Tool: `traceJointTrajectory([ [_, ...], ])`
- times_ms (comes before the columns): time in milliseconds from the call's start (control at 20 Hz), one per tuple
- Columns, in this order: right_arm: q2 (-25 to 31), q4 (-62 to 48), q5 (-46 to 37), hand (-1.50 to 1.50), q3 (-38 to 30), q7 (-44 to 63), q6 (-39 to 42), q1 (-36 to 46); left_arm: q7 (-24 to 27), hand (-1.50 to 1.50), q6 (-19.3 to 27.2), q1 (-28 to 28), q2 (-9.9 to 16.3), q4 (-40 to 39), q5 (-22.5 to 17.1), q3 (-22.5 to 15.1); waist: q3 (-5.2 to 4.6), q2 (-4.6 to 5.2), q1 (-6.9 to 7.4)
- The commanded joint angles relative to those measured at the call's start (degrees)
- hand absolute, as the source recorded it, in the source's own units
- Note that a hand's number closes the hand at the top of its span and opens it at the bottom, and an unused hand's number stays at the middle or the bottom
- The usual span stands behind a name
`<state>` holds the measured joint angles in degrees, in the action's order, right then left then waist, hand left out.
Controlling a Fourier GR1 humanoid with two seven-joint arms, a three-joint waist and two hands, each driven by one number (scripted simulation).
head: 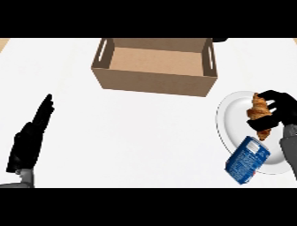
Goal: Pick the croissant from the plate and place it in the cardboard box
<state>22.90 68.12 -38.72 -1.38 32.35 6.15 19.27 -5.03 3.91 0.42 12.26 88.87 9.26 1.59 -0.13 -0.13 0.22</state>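
Nearest us, lower L edge of view: left hand (26, 145), fingers straight and together, pointing up and away, nothing in them. It rests on or just over the white worktop (131, 132); we can't tell which. Grey forearm stub shows just below it.

R side: right hand (287, 110), fingers (268, 106) curled round the croissant (259, 112), thumb side toward us. We see the croissant standing roughly upright in the grip, upper tip near the plate's far rim, lower tip pointing down twd the plate centre. Whether it touches the plate we can't tell. Grey forearm runs from the wrist down to the lower R edge.

Under and around the hand: white plate (226, 119) at the worktop's R side. A blue packet (248, 160) lies tilted across the plate's near rim, partly on the plate, partly off, just below the croissant.

Farther out, top centre: cardboard box (154, 66), open top, slot handles in the side walls, interior bare. It sits well apart from plate and croissant, up and to the L of them.
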Motion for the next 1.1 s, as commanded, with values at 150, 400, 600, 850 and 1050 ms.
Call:
traceJointTrajectory([
  [150,2.06,-2.89,-7.01,1.5,-0.3,-4.36,-6.91,-0.11,-0.42,0.0,-1.69,-1.47,0.68,-1.15,-0.69,2.16,0.14,0.14,-0.09],
  [400,6.16,-5.24,-6.94,1.5,6.79,-19.65,1.35,11.59,0.07,0.0,-2.11,-2.62,-0.84,0.59,0.21,-1.26,0.35,1.55,4.63],
  [600,9.36,-4.39,-7.72,1.5,13.09,-34.73,5.9,15.5,0.13,0.0,-3.23,-3.53,-0.74,1.22,0.57,-2.77,0.54,2.9,9.05],
  [850,14.75,-11.01,-6.6,1.5,11.98,-52.17,4.79,22.47,-0.09,0.0,-3.8,-4.38,-1.26,0.75,0.56,-3.69,0.56,3.14,8.22],
  [1050,16.62,-19.29,-3.01,1.5,8.17,-63.24,4.81,27.88,0.33,0.0,-2.55,-5.22,-1.73,-0.91,0.79,-2.74,0.48,3.11,7.27],
])
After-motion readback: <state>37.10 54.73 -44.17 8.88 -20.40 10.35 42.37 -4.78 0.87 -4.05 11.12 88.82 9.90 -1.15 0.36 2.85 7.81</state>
